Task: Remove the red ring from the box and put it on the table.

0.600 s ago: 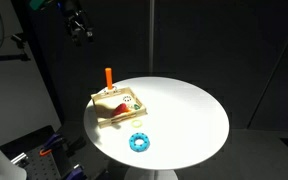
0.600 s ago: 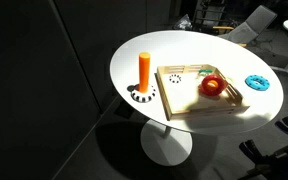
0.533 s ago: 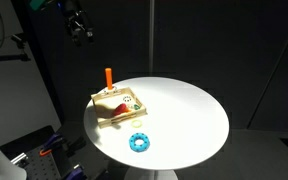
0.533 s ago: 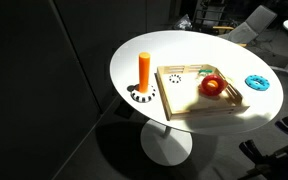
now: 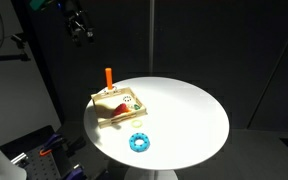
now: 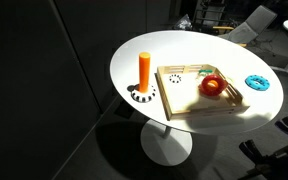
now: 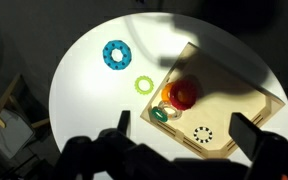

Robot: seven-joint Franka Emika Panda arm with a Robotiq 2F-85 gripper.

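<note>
The red ring (image 7: 182, 93) lies in a corner of the tan wooden box (image 7: 234, 110), next to an orange ring and a green ring; it also shows in both exterior views (image 6: 213, 85) (image 5: 117, 107). The box (image 6: 189, 104) (image 5: 132, 112) sits on the round white table (image 5: 184, 110) (image 6: 174, 45) (image 7: 94, 90). My gripper (image 5: 80, 30) hangs high above the table, well clear of the box. In the wrist view its two fingers (image 7: 187, 128) stand wide apart and empty.
A blue ring (image 5: 138, 141) (image 6: 256, 83) (image 7: 115, 54) lies on the table beside the box. A small yellow-green ring (image 7: 144, 85) lies near it. An orange upright peg (image 6: 144, 72) (image 5: 108, 77) stands by the box. Dark surroundings ring the table.
</note>
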